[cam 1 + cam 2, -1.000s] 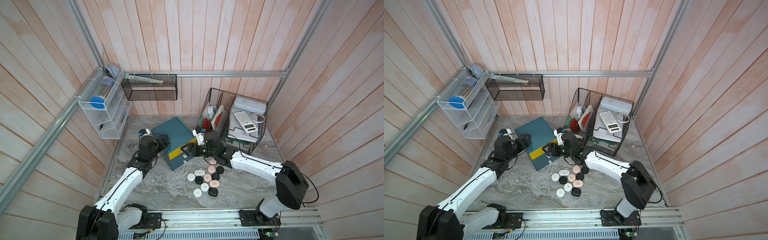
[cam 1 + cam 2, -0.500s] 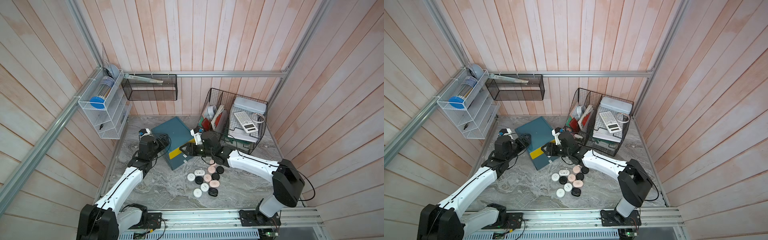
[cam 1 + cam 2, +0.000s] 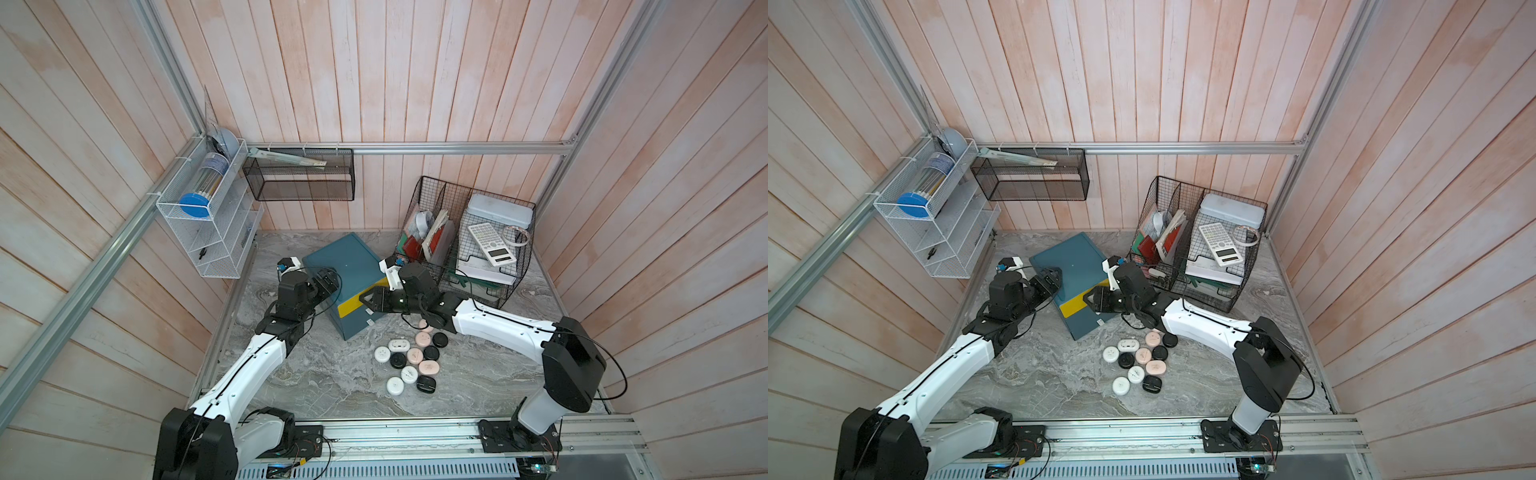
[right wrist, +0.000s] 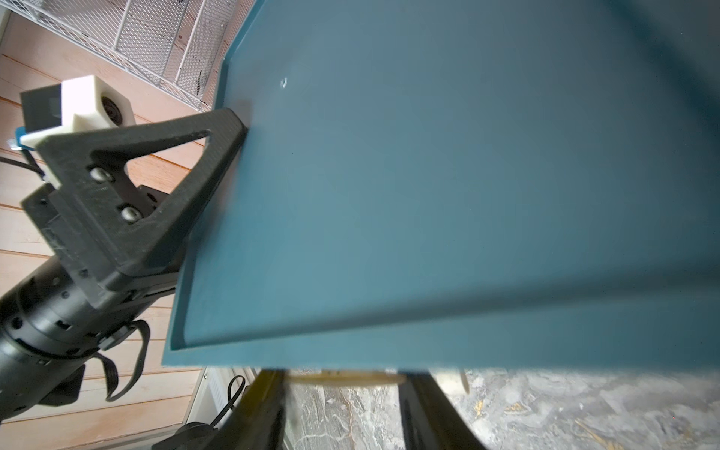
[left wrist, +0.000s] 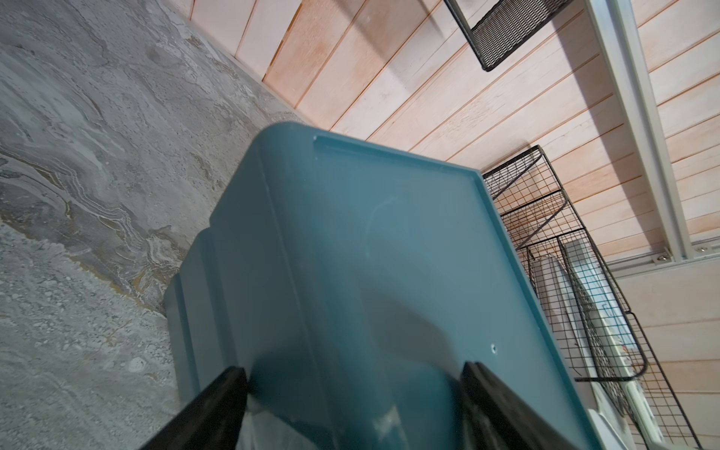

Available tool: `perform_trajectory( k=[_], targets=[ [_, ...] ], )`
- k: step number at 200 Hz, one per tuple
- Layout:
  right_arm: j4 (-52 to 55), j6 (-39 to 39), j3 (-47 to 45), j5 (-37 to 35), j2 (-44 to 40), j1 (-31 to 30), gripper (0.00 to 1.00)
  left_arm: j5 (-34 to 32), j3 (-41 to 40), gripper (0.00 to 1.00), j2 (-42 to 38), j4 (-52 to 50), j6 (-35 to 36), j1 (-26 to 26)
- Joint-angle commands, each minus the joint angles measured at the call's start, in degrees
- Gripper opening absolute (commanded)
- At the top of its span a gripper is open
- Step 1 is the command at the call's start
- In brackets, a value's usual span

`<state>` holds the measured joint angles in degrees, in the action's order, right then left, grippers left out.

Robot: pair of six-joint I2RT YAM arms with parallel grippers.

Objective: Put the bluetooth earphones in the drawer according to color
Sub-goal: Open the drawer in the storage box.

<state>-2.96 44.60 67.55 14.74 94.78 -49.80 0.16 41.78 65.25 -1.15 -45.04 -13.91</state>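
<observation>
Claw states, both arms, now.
Left claw: closed on the teal chest's corner, gripping it.
Right claw: at the yellow drawer front; open or gripping cannot be told.

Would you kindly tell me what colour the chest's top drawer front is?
The top drawer front is yellow, clearest in a top view.

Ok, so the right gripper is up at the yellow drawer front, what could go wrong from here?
One: the left gripper holds the chest only by a corner, so the right gripper pulling at the yellow drawer front might drag the whole chest forward. Two: the earphones lie just before the chest, one pink case close beside the right arm; the drawer or arm could scatter them.
</observation>
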Motion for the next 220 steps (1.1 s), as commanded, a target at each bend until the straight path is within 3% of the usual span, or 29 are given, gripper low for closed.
perform_trajectory(
  k=[1,45,157,220],
  targets=[
    [0.4,-0.8,1.5,-4.4,0.3,0.3,0.42,-1.1,-2.3,0.90,1.8,-8.4,2.0,0.0],
    [0.4,-0.8,-1.6,-4.2,-2.7,0.3,0.34,-4.0,-1.5,0.90,2.0,-8.7,1.4,0.9],
    [1.2,2.1,-19.0,-4.3,-17.7,-1.9,0.34,-3.8,0.5,0.90,6.4,-5.2,0.8,7.9],
    [0.6,2.4,-19.1,-5.0,-18.6,-2.1,0.34,-3.0,5.3,0.90,12.1,-2.3,0.2,11.2]
  ],
)
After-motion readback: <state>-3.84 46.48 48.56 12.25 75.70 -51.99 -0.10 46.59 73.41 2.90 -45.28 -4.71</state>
